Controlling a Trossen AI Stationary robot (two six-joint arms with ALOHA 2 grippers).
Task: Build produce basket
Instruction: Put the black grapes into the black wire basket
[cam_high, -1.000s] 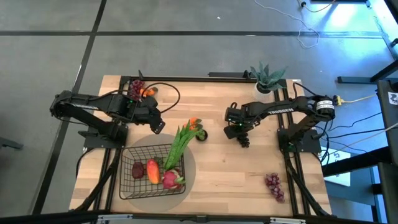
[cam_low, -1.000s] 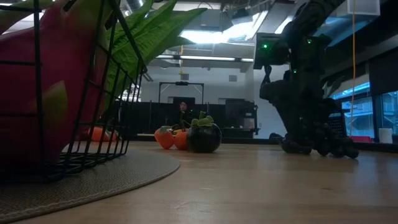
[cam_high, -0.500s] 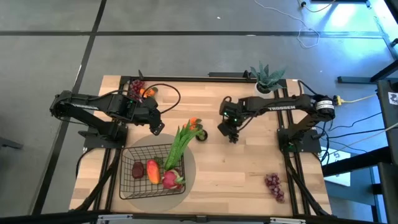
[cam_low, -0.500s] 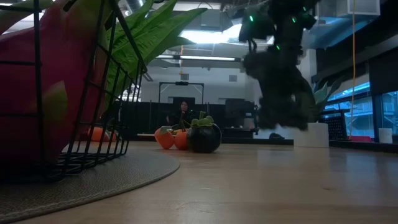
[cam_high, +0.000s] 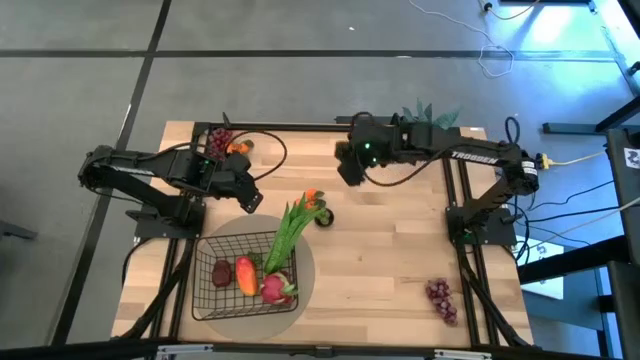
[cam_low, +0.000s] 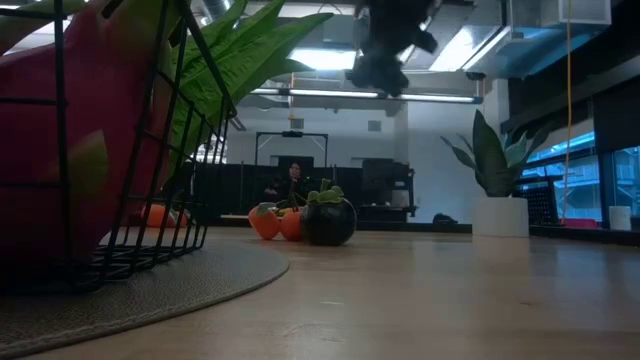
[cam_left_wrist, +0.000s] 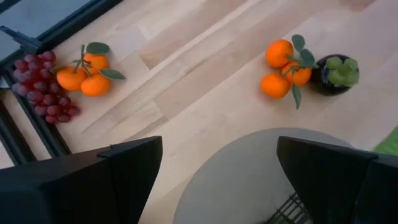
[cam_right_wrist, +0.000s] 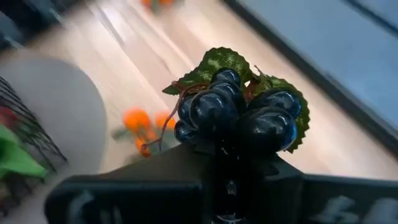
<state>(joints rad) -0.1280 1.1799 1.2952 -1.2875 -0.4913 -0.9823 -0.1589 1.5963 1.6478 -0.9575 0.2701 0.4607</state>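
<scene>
The basket (cam_high: 243, 272) sits on a round grey mat (cam_high: 306, 262) at the near-left part of the table (cam_high: 390, 280), and it already holds a dark red bunch (cam_high: 221, 272), a mango (cam_high: 245, 274) and a pink dragon fruit (cam_high: 275, 289), with green stalks (cam_high: 291, 227) leaning out over its far rim. Up close in the low view, that dragon fruit fills the frame behind the black wire. Just past the mat lie small oranges (cam_high: 313, 198) touching a dark round fruit with a green top (cam_high: 324, 216). Over at the far-left corner, red grapes (cam_high: 218, 141) and more oranges (cam_high: 237, 148) rest side by side against the table edge. A purple grape bunch (cam_high: 440, 297) lies alone, well apart, near the right front corner. Now the action: the right gripper (cam_high: 348, 170) is up in the air over the far middle of the table, fingers clamped on dark grapes (cam_right_wrist: 239, 112) with green leaves, plain to see in its wrist view. From above, the bunch itself is hard to pick out against the dark arm. The left gripper (cam_high: 251, 202) hangs just beyond the mat's far-left edge, fingers (cam_left_wrist: 323, 168) spread wide and grasping nothing. A spiky plant (cam_high: 432, 118) stands at the far right edge, partly behind the right arm.
</scene>
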